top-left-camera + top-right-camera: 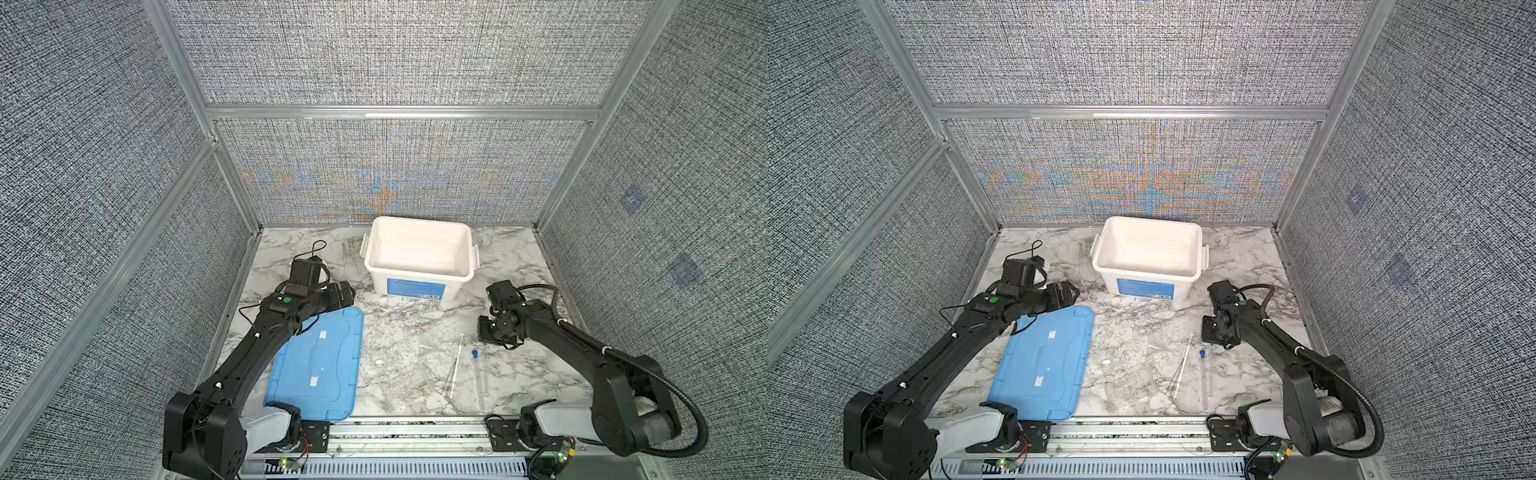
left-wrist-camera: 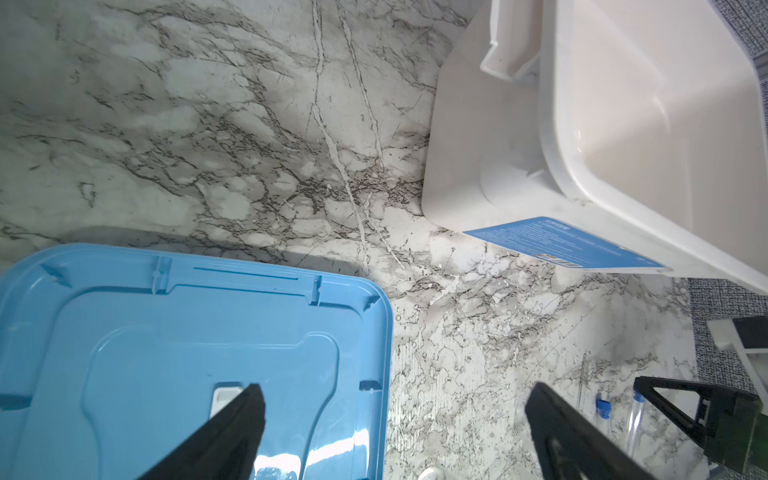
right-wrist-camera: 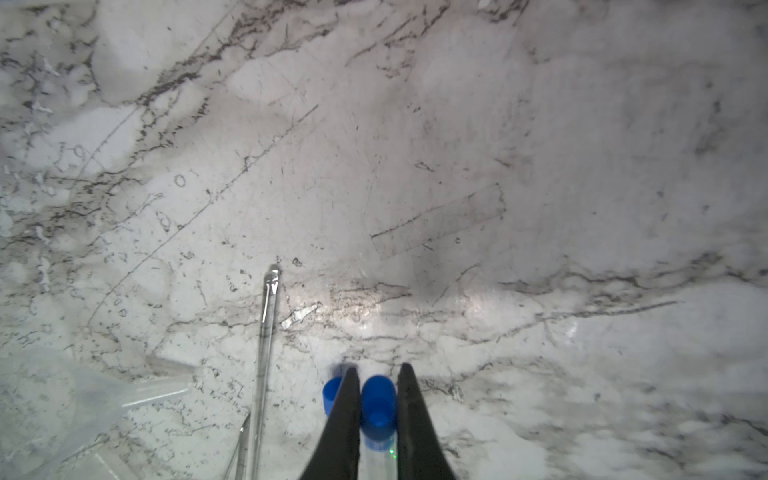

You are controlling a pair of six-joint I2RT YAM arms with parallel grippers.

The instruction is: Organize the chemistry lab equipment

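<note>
Marble tabletop (image 3: pixel 582 166): right tool (image 3: pixel 378 366) pinching blue-capped tube (image 3: pixel 378 403) at cap; left tool (image 2: pixel 397 385) spread wide over blue lid (image 2: pixel 166 332) edge.

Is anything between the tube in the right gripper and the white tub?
Nothing visible: only bare tabletop lies between the tube in the right gripper and the open tub. The lid lies well aside.

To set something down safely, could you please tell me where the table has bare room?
Bare marble lies left of the white tub, beyond the blue lid, and right of the tub, behind the right end effector. Crowded: the front right, where thin rods and capped tubes lie; small pieces dot the middle.
</note>
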